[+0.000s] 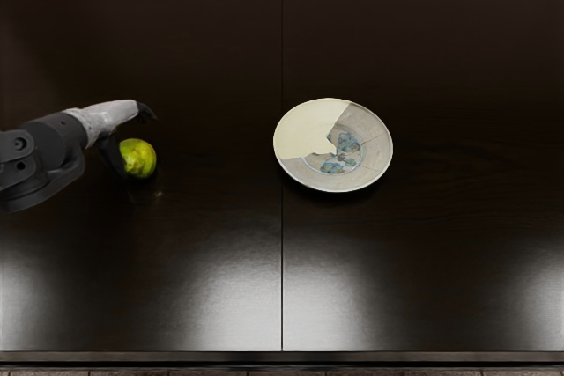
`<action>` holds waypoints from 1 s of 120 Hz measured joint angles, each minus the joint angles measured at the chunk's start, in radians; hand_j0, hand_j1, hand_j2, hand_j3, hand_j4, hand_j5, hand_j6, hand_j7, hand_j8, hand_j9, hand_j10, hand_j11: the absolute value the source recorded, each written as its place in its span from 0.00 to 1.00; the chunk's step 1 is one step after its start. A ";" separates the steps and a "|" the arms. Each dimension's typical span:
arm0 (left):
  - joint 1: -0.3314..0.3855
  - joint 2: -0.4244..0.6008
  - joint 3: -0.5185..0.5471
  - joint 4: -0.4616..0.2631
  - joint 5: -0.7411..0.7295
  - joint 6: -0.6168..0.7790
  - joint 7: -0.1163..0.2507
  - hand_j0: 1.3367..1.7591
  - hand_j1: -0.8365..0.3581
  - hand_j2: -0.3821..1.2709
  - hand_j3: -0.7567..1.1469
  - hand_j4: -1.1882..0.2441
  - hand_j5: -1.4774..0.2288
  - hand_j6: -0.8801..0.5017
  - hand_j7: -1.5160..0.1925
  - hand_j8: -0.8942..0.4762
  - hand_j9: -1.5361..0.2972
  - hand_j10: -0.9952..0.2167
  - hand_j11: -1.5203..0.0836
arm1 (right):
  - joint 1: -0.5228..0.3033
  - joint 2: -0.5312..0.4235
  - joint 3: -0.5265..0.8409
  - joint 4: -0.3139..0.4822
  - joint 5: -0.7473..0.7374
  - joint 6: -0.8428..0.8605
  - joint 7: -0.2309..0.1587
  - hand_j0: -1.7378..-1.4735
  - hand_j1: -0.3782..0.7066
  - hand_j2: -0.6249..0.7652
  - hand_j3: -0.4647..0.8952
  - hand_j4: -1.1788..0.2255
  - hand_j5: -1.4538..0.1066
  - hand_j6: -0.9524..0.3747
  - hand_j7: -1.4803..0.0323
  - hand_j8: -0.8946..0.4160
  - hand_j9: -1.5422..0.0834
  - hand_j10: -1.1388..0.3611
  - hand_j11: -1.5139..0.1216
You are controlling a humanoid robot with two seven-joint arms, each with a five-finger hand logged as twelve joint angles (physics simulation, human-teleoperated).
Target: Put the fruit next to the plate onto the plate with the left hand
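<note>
The green fruit [138, 158] lies on the dark table [264, 288], just under and touching the left hand [122, 136] at the picture's left side. The hand is dark against dark wood, so I cannot tell whether it is open or already gripping. The fruit looks almost round, with no clear long axis. The plate [295, 140] stands well apart to the right of the fruit, so the carry must go rightward over bare, glossy table.
</note>
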 joint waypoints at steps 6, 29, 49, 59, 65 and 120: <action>0.001 -0.008 0.001 0.001 0.001 0.001 0.000 0.76 0.64 0.29 0.40 0.66 0.67 0.46 0.69 0.47 0.66 0.61 0.74 | 0.000 0.000 0.000 0.000 0.000 0.000 0.000 0.30 0.06 0.45 0.34 0.82 0.91 0.70 0.95 0.66 0.93 0.74 0.90; 0.005 -0.024 0.003 0.004 0.003 0.003 0.000 0.76 0.69 0.28 0.40 0.65 0.67 0.45 0.70 0.47 0.66 0.61 0.74 | 0.000 0.000 0.000 0.000 0.000 0.000 0.000 0.30 0.06 0.45 0.34 0.82 0.91 0.70 0.95 0.66 0.93 0.74 0.90; -0.001 -0.040 0.028 0.008 0.004 0.019 0.000 0.76 0.72 0.27 0.40 0.65 0.68 0.45 0.70 0.47 0.66 0.61 0.75 | 0.000 0.000 0.000 0.000 0.000 0.000 0.000 0.30 0.06 0.45 0.34 0.82 0.91 0.70 0.95 0.66 0.93 0.74 0.90; 0.002 -0.048 0.037 0.012 0.005 0.026 0.000 0.76 0.73 0.27 0.40 0.65 0.67 0.45 0.70 0.47 0.66 0.61 0.74 | 0.000 0.000 0.000 0.000 0.000 0.000 0.000 0.30 0.06 0.45 0.34 0.82 0.91 0.70 0.95 0.66 0.93 0.74 0.90; 0.003 -0.050 0.041 0.014 0.005 0.028 0.000 0.76 0.73 0.27 0.40 0.65 0.67 0.45 0.70 0.46 0.66 0.61 0.74 | 0.000 0.000 0.000 0.000 0.000 0.000 0.000 0.30 0.06 0.45 0.34 0.82 0.91 0.70 0.95 0.66 0.93 0.74 0.90; 0.003 -0.049 0.082 0.050 0.059 0.061 0.000 0.76 0.74 0.27 0.40 0.65 0.67 0.45 0.69 0.46 0.65 0.61 0.74 | 0.000 0.000 0.000 0.000 0.000 0.000 0.002 0.30 0.06 0.45 0.34 0.82 0.91 0.70 0.95 0.66 0.93 0.74 0.90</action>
